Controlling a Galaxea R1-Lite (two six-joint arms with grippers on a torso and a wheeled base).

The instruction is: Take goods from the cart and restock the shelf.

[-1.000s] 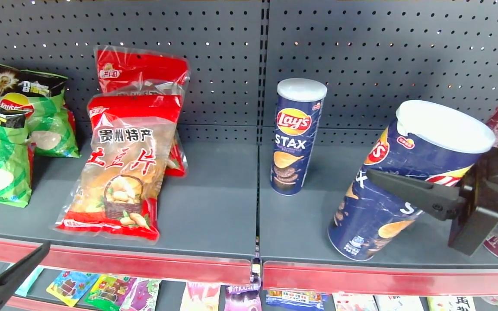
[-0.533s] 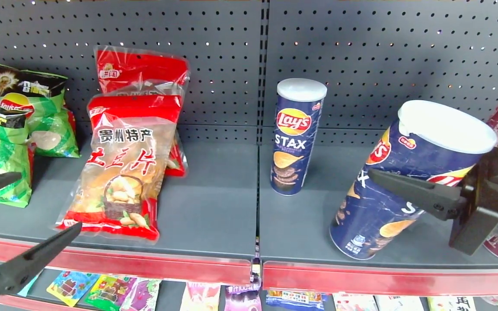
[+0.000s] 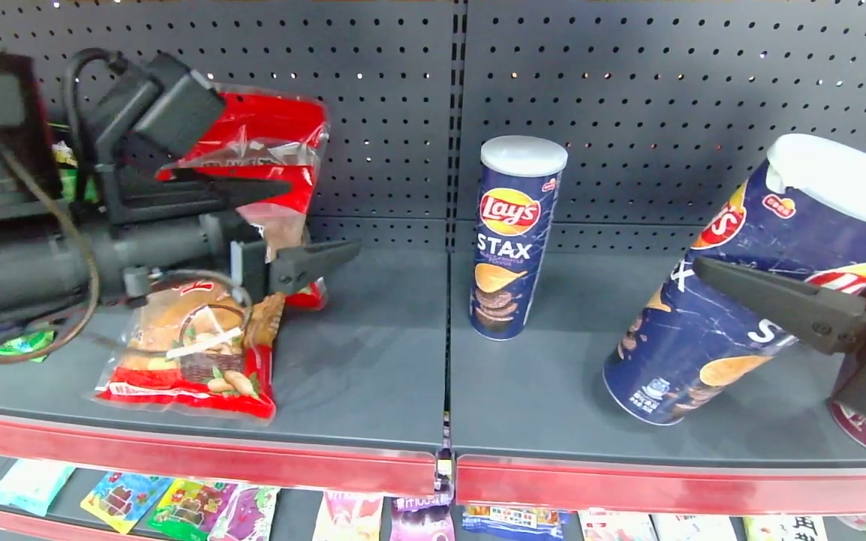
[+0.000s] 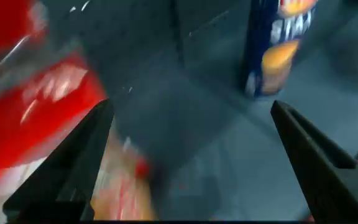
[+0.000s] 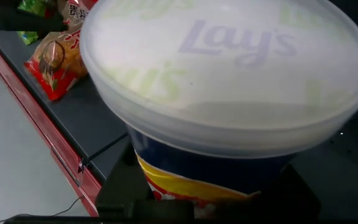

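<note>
At 4 o'clock on the shelf [image 3: 373,361], the right gripper [image 3: 741,259] is clamped round the blue crisp can [image 3: 704,353]. Its long axis tilts, lid toward 1 o'clock, base toward 7 o'clock, low over the shelf. At 9 o'clock the left gripper [image 3: 324,214] gapes wide, empty, well apart from the can.

The tilted can [image 3: 771,240] on the right is dark blue with a white lid (thin pale veins marble the blue), like the upright can [image 3: 512,240] farther back. The near-left bag [image 3: 192,368] is red and clear. The shelf [image 3: 373,353] is grey, red-edged; the pegboard [image 3: 628,90] dark grey, dotted with holes.
</note>
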